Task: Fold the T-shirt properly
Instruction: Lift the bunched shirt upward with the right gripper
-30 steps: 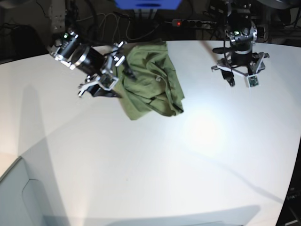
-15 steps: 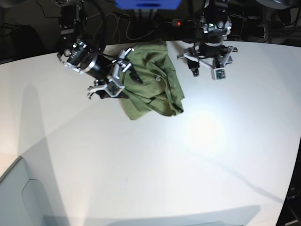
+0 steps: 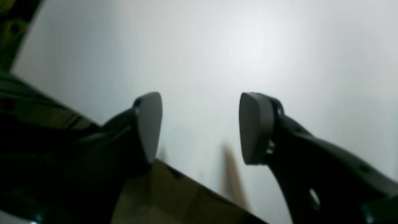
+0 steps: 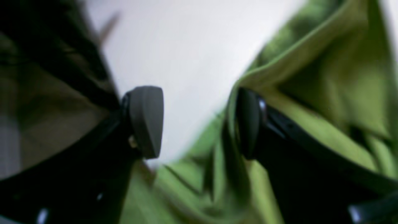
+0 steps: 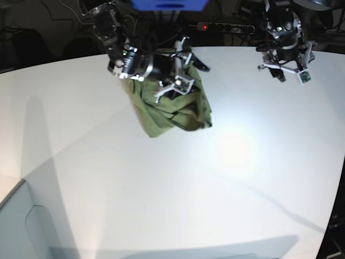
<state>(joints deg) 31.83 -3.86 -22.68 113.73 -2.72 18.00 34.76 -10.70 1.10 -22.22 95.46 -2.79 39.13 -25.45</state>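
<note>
Right claw [image 5: 186,67] hangs released over the crumpled T-shirt [image 5: 183,110]; left claw [image 5: 285,73], released, hovers above bare white surface [image 5: 161,189].

Broad white table [image 5: 172,178] filling most of the frame, with a bright glare patch right of centre. Dark, cable-strewn background along the top, a power strip [image 5: 226,26] glowing red at upper centre.
</note>
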